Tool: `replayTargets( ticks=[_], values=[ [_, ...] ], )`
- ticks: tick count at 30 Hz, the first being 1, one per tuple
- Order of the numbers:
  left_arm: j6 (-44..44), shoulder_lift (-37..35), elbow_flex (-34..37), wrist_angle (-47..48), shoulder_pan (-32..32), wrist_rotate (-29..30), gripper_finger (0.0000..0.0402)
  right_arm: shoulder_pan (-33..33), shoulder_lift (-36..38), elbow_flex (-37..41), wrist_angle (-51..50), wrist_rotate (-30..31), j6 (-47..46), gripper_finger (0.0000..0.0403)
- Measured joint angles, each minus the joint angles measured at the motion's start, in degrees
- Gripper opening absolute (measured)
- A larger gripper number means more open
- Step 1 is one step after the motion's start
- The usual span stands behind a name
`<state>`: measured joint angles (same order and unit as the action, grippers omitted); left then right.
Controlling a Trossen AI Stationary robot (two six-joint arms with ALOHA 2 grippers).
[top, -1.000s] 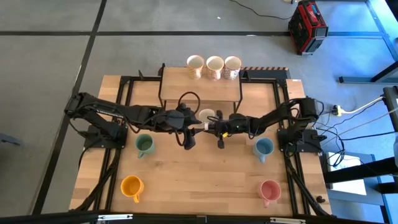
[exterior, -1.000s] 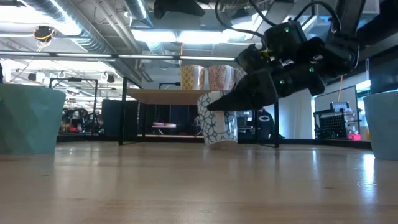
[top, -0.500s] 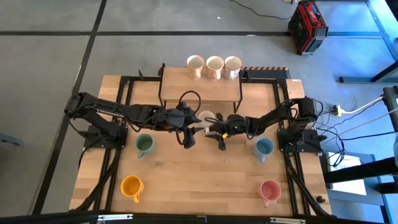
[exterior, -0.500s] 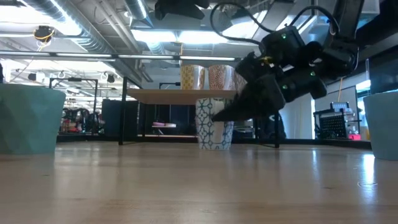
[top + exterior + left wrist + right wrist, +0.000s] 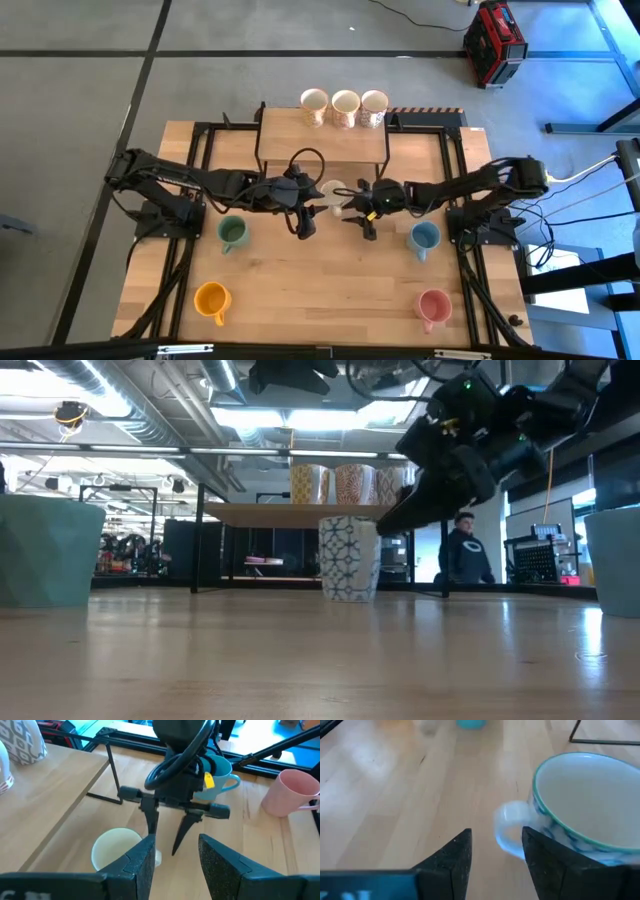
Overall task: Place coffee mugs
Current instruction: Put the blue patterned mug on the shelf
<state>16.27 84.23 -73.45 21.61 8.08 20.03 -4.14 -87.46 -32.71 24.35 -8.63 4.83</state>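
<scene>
Eight mugs stand upright. Three cream patterned mugs (image 5: pixel 344 108) sit in a row on the shelf at 12 o'clock. One white mug with blue pattern (image 5: pixel 333 193) stands at the table's centre. The green mug (image 5: pixel 234 234) is at 9 o'clock, the orange mug (image 5: pixel 211 299) at 7, the blue mug (image 5: pixel 423 238) at 3, the pink mug (image 5: pixel 433 306) at 5.

From overhead you look straight down on the whole pale wooden bench (image 5: pixel 320 290). Your low camera looks level across it into the room. Both wrist cameras sit close to the white patterned ceramic mug (image 5: pixel 333 192), which all four views share.
</scene>
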Motion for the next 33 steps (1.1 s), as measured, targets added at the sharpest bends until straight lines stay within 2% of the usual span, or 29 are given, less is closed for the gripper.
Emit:
replayTargets(
  ticks=[6, 12, 15, 23, 27, 33],
  values=[
    [1.7, 1.2, 0.0, 0.6, 0.4, 0.0, 0.0144, 0.0, 3.6, 0.0, -8.1, 1.6, 0.2, 0.0166],
    [3.7, 5.4, 0.0, 0.0, 2.9, -1.1, 0.0144, 0.0, 7.5, 0.0, -14.6, 1.6, 0.6, 0.0166],
    [3.9, 6.1, 1.8, -5.7, 4.3, -0.1, 0.0144, 0.0, 11.0, 0.0, -17.6, 1.6, 1.8, 0.0166],
    [11.1, 5.6, 20.8, -32.9, 3.8, -0.3, 0.0144, 0.0, 17.3, 0.0, -23.1, 1.6, 4.6, 0.0166],
    [8.4, 7.0, 25.3, -35.3, 3.0, 0.3, 0.0144, 0.0, 17.2, 0.0, -23.6, 1.7, 4.6, 0.0166],
    [2.9, 12.7, 25.7, -38.0, 2.2, 0.5, 0.0144, 0.0, 17.1, 0.0, -23.2, 5.3, 4.6, 0.0166]
  ],
)
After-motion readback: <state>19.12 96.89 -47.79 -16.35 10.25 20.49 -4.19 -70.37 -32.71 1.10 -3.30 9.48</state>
